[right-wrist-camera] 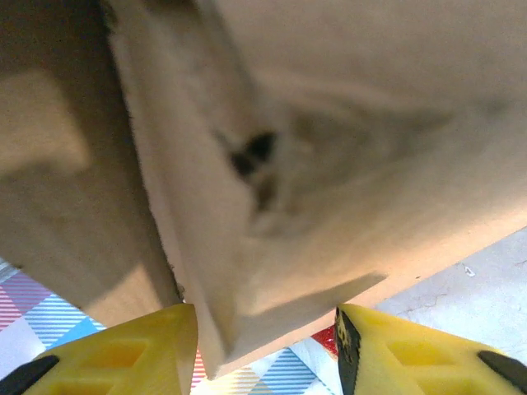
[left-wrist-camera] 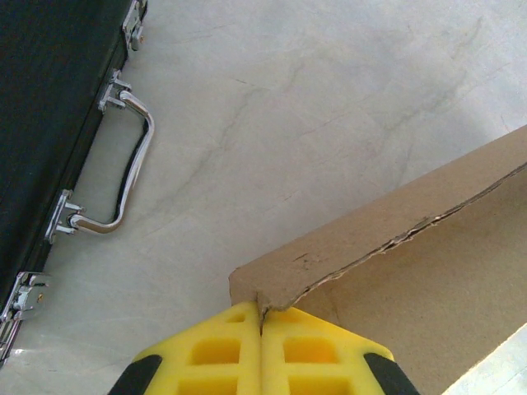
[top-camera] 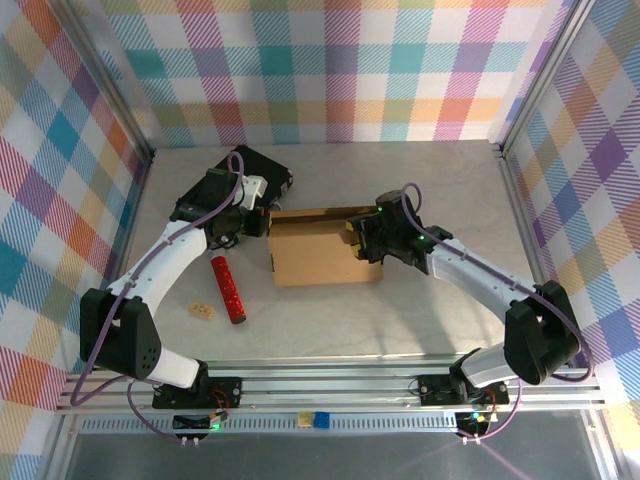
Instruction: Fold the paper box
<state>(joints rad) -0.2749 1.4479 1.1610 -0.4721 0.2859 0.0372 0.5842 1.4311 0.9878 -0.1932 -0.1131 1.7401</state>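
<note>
**Item 1. Left gripper [left-wrist-camera: 262,317].** The yellow fingers [left-wrist-camera: 214,354] are clenched flat against each other. A corner of the paper box [left-wrist-camera: 395,247] is nipped at their tips.
- From the tips, a brown corrugated wall runs away to the right. Its top edge is split along a ragged line, and the inner face of the box lies just past that line.
- Ahead of the tips and to their left is the bare marbled table [left-wrist-camera: 329,107].
- Further left, well apart from the box, a black case [left-wrist-camera: 49,99] lies flat. Its chrome metal handle [left-wrist-camera: 136,156] faces the gripper.

**Item 2. Right gripper [right-wrist-camera: 265,311].** It is released, with the yellow fingers [right-wrist-camera: 123,354] standing apart.
- A cardboard edge of the box sits between them. It is close against the left-hand finger in the wrist view and clear of the other.
- Past the fingers the cardboard folds are blurred, with a small dark hole among them.
- From above, this gripper is at the right end of the box, which lies between the two grippers.

**Item 3. Loose goods on the base side of the left gripper.**
- A red cylinder [top-camera: 228,290] lies on the table beside the left edge of the box, not touching it.
- To the left of the cylinder's end nearest the arm bases is a small tan block [top-camera: 203,311].

**Item 4. Plaid walls [top-camera: 350,70].** They stand past both grippers at the far end of the table.
</note>
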